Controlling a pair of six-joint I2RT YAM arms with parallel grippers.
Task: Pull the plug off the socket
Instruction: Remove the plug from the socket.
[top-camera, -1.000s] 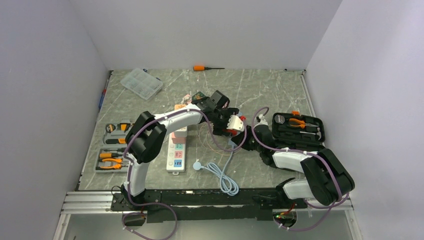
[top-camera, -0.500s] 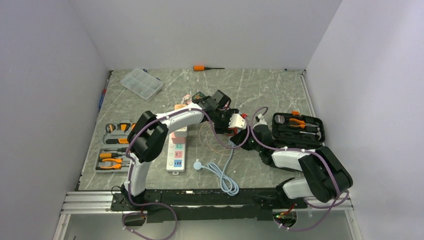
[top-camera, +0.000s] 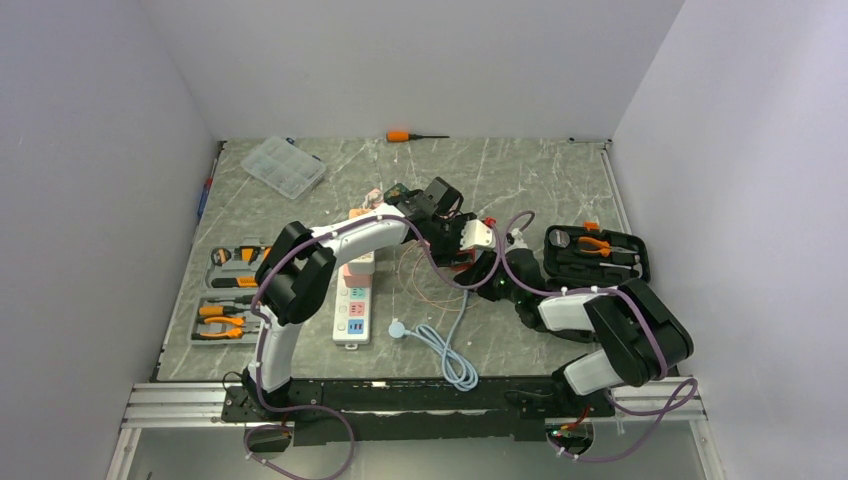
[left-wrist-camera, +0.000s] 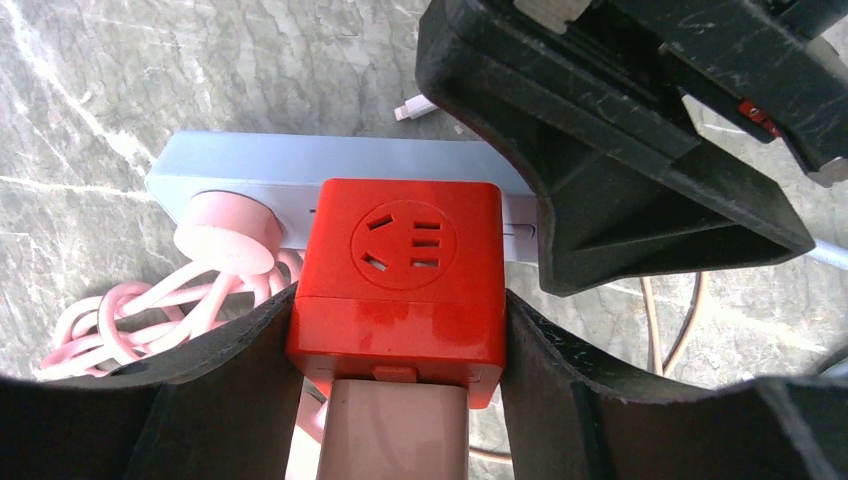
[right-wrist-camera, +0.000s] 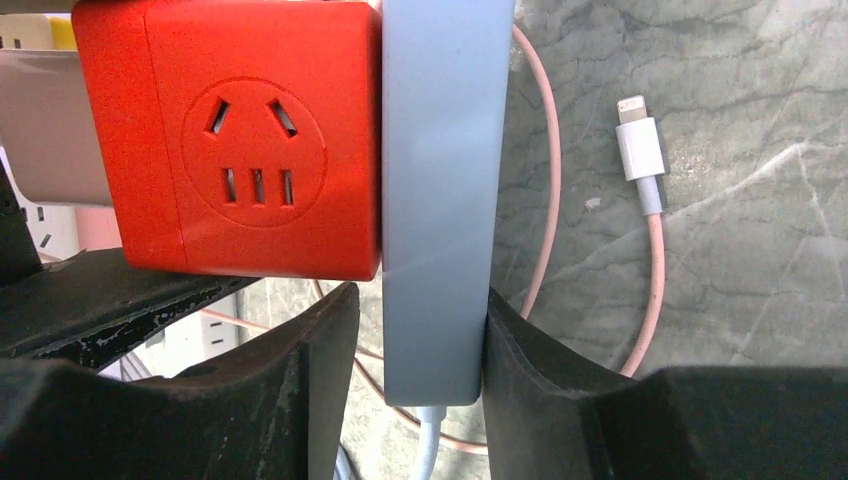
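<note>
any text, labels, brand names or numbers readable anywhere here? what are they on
No text can be read in any view.
red cube adapter: only moulded outlet slots, no lettering.
pale blue strip: the side that shows is blank.
white power strip: marks on its coloured panels, too small to read.

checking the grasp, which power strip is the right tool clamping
None yet; it is part open around the end of the pale blue power strip carrying the red cube adapter; the pastel-panelled strip lies on the table.
</note>
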